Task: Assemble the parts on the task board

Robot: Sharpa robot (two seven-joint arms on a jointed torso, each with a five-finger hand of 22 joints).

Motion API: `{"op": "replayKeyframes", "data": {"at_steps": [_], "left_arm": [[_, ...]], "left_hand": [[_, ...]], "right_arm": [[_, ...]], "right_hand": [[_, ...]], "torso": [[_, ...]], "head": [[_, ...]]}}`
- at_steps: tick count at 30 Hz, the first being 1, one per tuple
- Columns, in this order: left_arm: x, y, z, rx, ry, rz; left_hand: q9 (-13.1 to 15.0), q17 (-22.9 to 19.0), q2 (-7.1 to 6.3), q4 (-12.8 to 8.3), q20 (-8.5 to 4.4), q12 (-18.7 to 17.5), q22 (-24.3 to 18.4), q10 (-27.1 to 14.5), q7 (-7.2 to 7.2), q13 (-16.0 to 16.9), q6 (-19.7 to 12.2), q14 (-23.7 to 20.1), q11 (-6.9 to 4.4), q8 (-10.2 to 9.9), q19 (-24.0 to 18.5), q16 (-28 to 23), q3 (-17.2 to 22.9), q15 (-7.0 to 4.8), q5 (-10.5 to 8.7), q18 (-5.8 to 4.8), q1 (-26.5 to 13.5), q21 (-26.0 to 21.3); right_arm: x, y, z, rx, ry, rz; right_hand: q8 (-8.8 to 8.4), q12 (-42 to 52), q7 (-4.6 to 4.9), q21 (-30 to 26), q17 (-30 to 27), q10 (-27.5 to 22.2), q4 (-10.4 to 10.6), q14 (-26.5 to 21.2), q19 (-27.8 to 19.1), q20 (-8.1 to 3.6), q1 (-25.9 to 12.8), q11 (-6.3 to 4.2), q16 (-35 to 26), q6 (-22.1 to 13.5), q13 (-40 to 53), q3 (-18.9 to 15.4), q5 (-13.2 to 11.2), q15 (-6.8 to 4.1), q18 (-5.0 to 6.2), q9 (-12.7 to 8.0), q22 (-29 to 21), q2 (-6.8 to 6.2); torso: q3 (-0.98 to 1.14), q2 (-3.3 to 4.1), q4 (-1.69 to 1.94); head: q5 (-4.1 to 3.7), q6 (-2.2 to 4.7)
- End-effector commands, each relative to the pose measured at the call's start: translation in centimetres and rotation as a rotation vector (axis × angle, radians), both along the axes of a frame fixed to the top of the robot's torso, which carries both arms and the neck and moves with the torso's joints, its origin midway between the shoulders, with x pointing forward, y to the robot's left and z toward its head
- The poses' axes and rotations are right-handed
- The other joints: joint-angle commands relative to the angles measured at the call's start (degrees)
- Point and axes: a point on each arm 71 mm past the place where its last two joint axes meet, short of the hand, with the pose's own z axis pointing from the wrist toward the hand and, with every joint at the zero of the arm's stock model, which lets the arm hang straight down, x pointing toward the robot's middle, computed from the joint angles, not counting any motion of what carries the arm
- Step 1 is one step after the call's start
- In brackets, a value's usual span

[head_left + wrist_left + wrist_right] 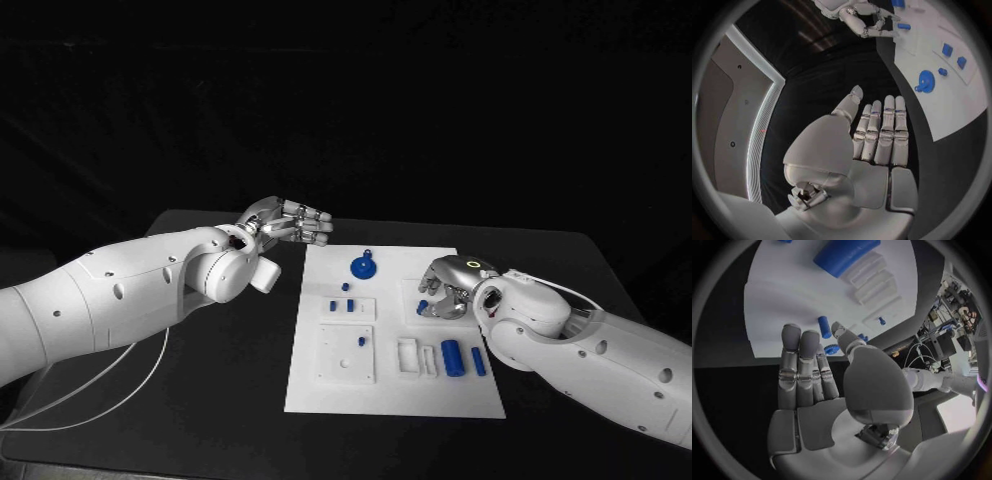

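Observation:
The white task board (397,385) lies in the middle of the black table. On it are a round blue part with a loop (365,267), small blue pieces (345,306) and a blue cylinder (453,356). My left hand (289,222) hovers off the board's far left corner, its fingers (882,130) straight and side by side, holding nothing. My right hand (450,285) is over the board's right side, palm flat and thumb apart, with nothing in it. Small blue pieces (824,326) lie on the board just beyond its fingertips. The blue cylinder (845,255) lies farther off.
White blocks (346,353) and white slotted holders (418,355) stand on the board. The table's black top (231,400) runs round the board on all sides. Pale cables (87,400) hang under my left arm at the table's left.

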Motion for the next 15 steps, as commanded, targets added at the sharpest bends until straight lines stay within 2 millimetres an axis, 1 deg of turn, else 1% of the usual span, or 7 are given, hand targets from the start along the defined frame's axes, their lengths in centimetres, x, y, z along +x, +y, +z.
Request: {"op": "replayKeyframes", "data": {"at_steps": [1,3,5,7,9,12,15], "left_arm": [[-0.03,-0.14,0.03,-0.005,0.005,-0.016],[-0.01,-0.1,0.02,-0.004,0.005,-0.015],[0.0,-0.07,0.01,-0.004,0.006,-0.015],[0.0,-0.06,0.0,-0.003,0.007,-0.014],[0.0,-0.05,-0.01,-0.003,0.008,-0.014],[-0.01,-0.01,-0.01,-0.002,0.009,-0.013],[-0.01,0.04,-0.01,-0.001,0.009,-0.012]], "left_hand": [[0.0,0.0,0.06,-0.1,-0.09,-0.1,0.0,-0.4,-0.2,0.0,-0.3,-0.3,0.04,-0.1,0.3,-0.2,-0.3,-0.04,-0.3,-0.07,0.5,0.0],[0.0,0.0,0.06,-0.1,-0.09,-0.1,0.0,-0.4,-0.2,0.0,-0.3,-0.3,0.04,-0.1,0.3,-0.2,-0.3,-0.04,-0.3,-0.07,0.5,0.0],[0.0,0.0,0.06,-0.1,-0.09,-0.1,0.0,-0.4,-0.2,0.0,-0.3,-0.3,0.04,-0.1,0.3,-0.2,-0.3,-0.04,-0.3,-0.07,0.5,0.0],[0.0,0.0,0.06,-0.1,-0.09,-0.1,0.0,-0.4,-0.2,0.0,-0.3,-0.3,0.04,-0.1,0.3,-0.2,-0.3,-0.04,-0.3,-0.07,0.5,0.0],[0.0,0.0,0.06,-0.1,-0.09,-0.1,0.0,-0.4,-0.2,0.0,-0.3,-0.3,0.04,-0.1,0.3,-0.2,-0.3,-0.04,-0.3,-0.07,0.5,0.0],[-0.1,0.0,0.04,-0.1,-0.05,-0.1,-0.2,-0.5,-0.16,0.0,-0.5,-0.4,0.09,-0.1,0.2,-0.2,-0.3,0.0,-0.35,-0.06,0.5,0.0],[-0.1,0.0,0.04,-0.1,-0.05,-0.1,-0.2,-0.5,-0.16,0.0,-0.5,-0.4,0.09,-0.1,0.2,-0.2,-0.3,0.0,-0.35,-0.06,0.5,0.0]], "right_arm": [[-0.17,0.39,-0.5,0.006,0.051,0.026],[-0.17,0.49,-0.6,0.009,0.053,0.028],[-0.15,0.51,-0.71,0.008,0.055,0.028],[-0.12,0.49,-0.79,0.005,0.055,0.026],[-0.07,0.47,-0.89,0.004,0.053,0.024],[-0.07,0.55,-1.01,0.002,0.053,0.025],[-0.14,0.78,-1.18,0.0,0.056,0.031]], "right_hand": [[-0.26,-0.1,-0.35,0.6,0.0,0.6,-0.6,0.0,2.1,0.08,0.5,-0.21,0.4,-0.3,0.0,1.7,-0.1,0.17,0.03,-0.1,-0.1,0.49],[-0.26,-0.1,-0.26,1.0,0.0,1.2,-1.1,0.1,2.1,0.1,0.2,-0.32,0.5,-0.2,0.0,3.8,-0.3,0.22,-0.09,-0.1,0.0,0.36],[-0.26,-0.1,-0.16,1.7,0.0,2.9,-2.1,0.1,2.1,-0.01,0.1,-0.69,0.8,0.3,0.0,8.2,-1.1,0.04,-0.28,0.0,0.3,0.3],[-0.22,-0.1,0.0,2.2,0.1,4.6,-2.6,0.1,2.1,-0.21,0.2,-1.11,0.9,0.9,0.0,10.2,-1.3,-0.15,-0.48,0.0,0.6,0.41],[-0.18,-0.1,0.52,2.4,0.1,4.7,-2.9,0.0,2.0,-0.38,-0.3,-1.14,1.0,2.2,0.0,11.6,-1.4,-0.22,-0.66,0.0,0.8,0.29],[-0.23,-0.1,0.6,2.6,0.2,5.0,-3.1,0.0,2.0,-0.45,-0.4,-1.15,1.1,3.5,0.0,12.3,-1.4,-0.27,-0.74,0.0,1.1,0.46],[-0.11,-0.1,0.54,2.7,0.2,5.4,-3.1,0.0,2.0,-0.5,-0.5,-1.27,1.2,4.9,0.0,12.7,-1.4,-0.3,-0.81,0.0,1.2,0.98]], "torso": [[-0.01,-0.03,-0.04],[-0.04,-0.07,-0.05],[-0.06,-0.09,-0.03],[-0.08,-0.07,0.01],[-0.09,-0.05,0.04],[-0.02,-0.01,0.04],[0.02,-0.01,0.04]], "head": [[0.02,-0.14],[0.01,-0.19],[0.01,-0.25],[-0.09,-0.3],[-0.23,-0.36],[-0.22,-0.37],[-0.2,-0.44]]}}
